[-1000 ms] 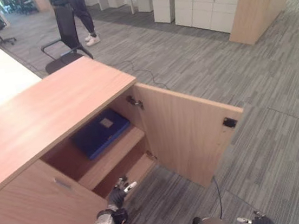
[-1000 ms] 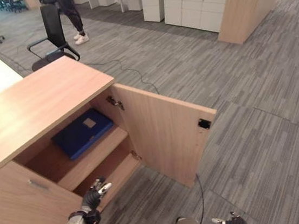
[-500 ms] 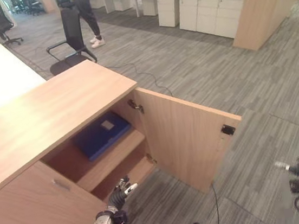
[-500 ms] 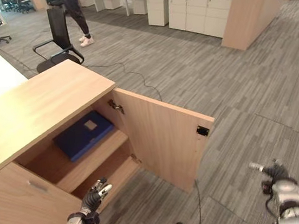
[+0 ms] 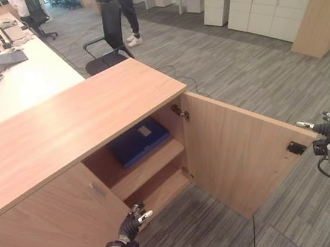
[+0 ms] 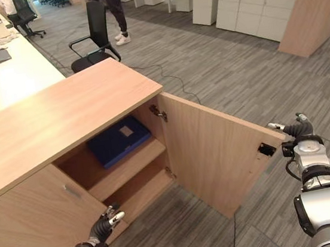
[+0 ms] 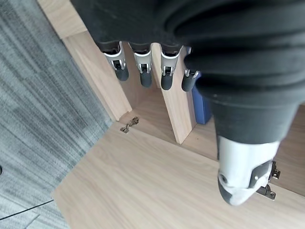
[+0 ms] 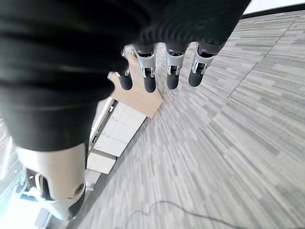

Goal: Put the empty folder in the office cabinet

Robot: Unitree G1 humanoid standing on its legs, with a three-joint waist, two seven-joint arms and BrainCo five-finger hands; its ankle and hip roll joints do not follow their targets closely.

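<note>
Blue folder [image 5: 138, 140] on cabinet [image 5: 63, 127] shelf, well apart from both hands' slack, empty fingers [image 7: 166, 76]

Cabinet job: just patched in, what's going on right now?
The blue folder lies flat on the upper shelf inside the cabinet, so the placing looks done. The door stands wide open. The right hand is raised beside the door's free edge, fingers open, holding nothing; whether it touches the door is unclear. The left hand hangs low in front of the cabinet, open and empty. A person stands by a chair in the background.
</note>
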